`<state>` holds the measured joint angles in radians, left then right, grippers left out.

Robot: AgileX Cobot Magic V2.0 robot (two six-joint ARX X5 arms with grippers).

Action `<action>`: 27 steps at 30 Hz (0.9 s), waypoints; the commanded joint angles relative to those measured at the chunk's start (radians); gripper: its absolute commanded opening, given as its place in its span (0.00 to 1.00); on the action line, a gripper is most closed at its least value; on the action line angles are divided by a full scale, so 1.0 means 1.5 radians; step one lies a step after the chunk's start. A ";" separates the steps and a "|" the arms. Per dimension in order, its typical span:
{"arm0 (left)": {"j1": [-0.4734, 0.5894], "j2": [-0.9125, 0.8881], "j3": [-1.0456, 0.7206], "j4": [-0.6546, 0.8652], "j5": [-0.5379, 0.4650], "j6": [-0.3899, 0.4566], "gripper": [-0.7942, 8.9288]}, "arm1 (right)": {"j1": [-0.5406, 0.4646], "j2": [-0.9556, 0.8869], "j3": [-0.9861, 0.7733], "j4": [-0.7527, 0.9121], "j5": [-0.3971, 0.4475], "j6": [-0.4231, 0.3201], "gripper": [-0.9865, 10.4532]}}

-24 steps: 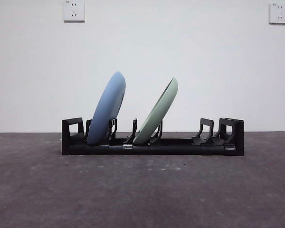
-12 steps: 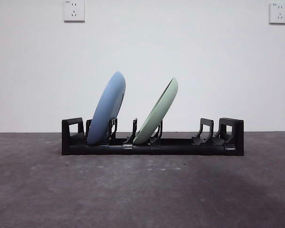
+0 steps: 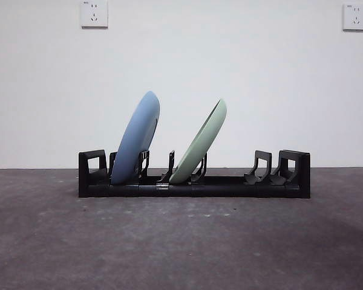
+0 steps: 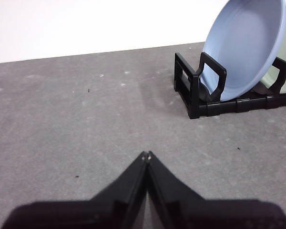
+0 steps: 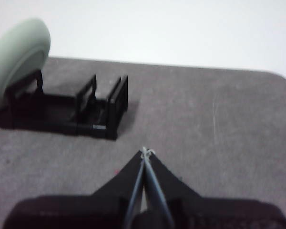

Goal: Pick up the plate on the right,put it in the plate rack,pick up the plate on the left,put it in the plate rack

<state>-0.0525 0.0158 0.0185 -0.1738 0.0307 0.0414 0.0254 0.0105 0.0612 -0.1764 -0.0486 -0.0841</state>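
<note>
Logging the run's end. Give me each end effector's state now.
Left end effector: closed, empty, over bare table short of the rack.
Right end effector: closed, empty, apart from the rack's other end.

Two plates in plate rack (image 3: pixel 193 181): left plate (image 3: pixel 137 140) near left end, right plate (image 3: pixel 201 142) mid-rack.

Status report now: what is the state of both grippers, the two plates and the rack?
Left gripper shut, empty, off the rack's end. Right gripper shut, empty. Blue plate and green plate both lean in the plate rack. Nothing in the way.
</note>
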 commanded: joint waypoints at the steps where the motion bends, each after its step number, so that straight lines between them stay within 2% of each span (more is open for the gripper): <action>1: 0.002 0.000 -0.007 0.005 0.002 -0.004 0.08 | -0.002 -0.002 -0.025 0.008 0.003 0.010 0.09; 27: 0.002 0.001 -0.007 0.005 0.002 -0.004 0.08 | -0.002 -0.001 -0.031 -0.002 0.009 0.009 0.09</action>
<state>-0.0525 0.0158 0.0185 -0.1730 0.0307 0.0410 0.0254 0.0101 0.0242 -0.1860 -0.0406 -0.0784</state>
